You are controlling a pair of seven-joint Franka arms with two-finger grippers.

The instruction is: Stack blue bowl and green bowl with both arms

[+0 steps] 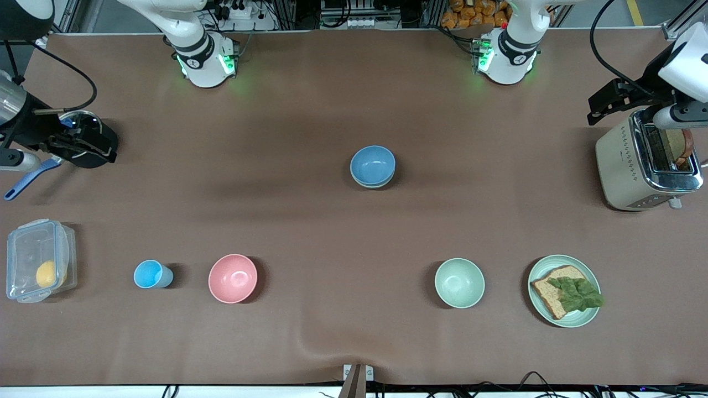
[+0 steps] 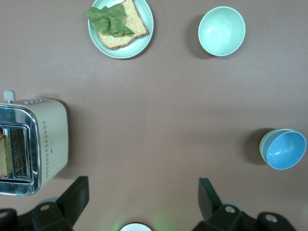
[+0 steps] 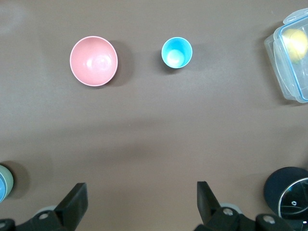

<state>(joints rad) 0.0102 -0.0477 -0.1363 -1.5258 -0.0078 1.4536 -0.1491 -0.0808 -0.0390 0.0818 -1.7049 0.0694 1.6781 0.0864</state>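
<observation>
Mid-table on brown cloth, the blue bowl sits nested in the green bowl, while left gripper and right gripper wait above, fingers spread.

Even overhead light, soft shadows, sharp focus throughout.
</observation>
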